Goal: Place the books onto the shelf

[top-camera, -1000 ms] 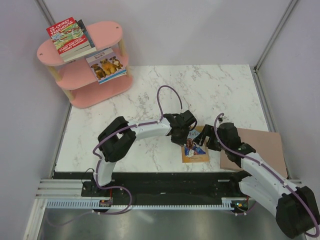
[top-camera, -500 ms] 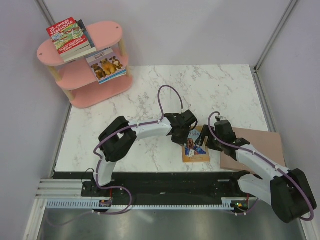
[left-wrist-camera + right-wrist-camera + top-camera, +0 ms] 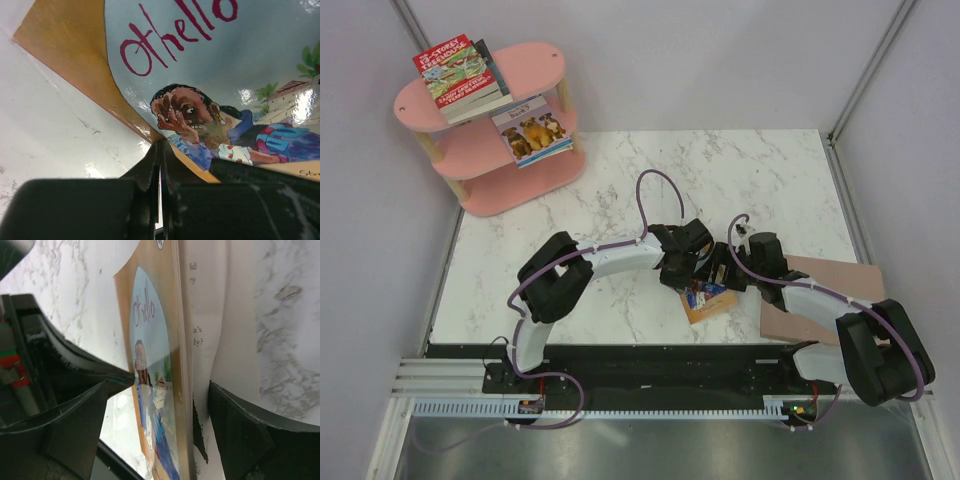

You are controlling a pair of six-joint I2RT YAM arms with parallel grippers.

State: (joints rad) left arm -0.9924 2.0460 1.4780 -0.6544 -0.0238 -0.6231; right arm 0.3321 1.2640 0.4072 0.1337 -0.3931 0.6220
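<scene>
Othello book (image 3: 710, 298), orange-tan, cover touched by left tool (image 3: 160, 148), right tool (image 3: 157, 415) spread wide.

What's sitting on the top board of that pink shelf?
A red treehouse book lies on the pink shelf, stacked on a darker book whose edge peeks out. That lower cover is hidden, so how many books lie beneath cannot be told.

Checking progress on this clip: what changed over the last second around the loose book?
The right hand swung leftward, open, and now straddles the Othello book, which has tipped up from lying flat. The left hand stayed shut at the book's cover; the shelf, its books and the brown board did not move.
</scene>
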